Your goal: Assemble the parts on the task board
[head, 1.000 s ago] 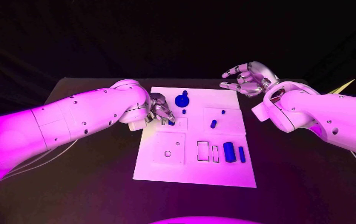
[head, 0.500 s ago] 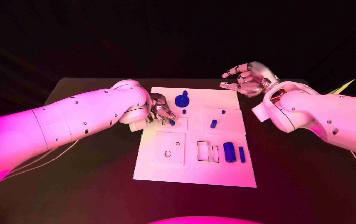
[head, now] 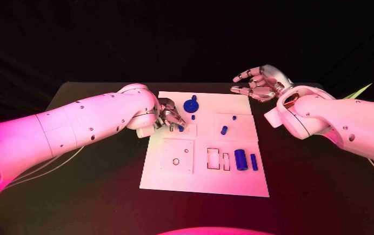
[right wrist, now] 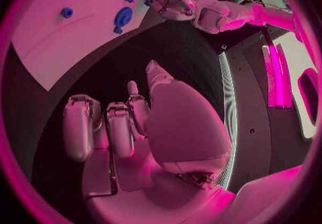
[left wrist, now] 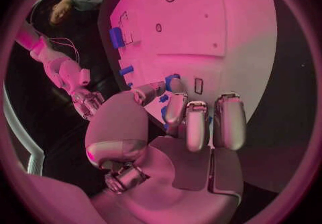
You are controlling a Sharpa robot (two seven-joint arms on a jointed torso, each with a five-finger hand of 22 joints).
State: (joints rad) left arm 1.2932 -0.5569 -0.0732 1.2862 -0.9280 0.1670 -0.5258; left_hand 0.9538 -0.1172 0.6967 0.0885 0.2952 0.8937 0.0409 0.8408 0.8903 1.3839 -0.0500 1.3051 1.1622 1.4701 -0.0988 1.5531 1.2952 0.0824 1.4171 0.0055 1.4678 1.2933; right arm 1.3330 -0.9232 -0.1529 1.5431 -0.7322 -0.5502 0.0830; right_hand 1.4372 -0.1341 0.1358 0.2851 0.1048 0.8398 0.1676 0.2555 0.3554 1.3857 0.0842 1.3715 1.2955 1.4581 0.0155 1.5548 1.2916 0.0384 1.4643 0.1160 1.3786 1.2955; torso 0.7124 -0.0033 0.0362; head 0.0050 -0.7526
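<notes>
The task board (head: 204, 176), a flat, smooth white plate with shallow rectangular recesses and small round holes, lies in the middle of the matte black table (head: 312, 192). At its near end a stubby blue cylinder (head: 241, 159) and a slimmer blue bar (head: 254, 161) lie side by side. Farther up, a small blue peg (head: 224, 130) rests right of centre. At the board's left edge the left hand (head: 167, 115), metallic silver, has its nearly closed fingertips above a small blue part (head: 180, 128) touching the board. Beyond that sits a round blue disc with a stem (head: 192, 105). The right hand (head: 259, 84) hovers off the far right corner, fingers spread and holding nothing.
</notes>
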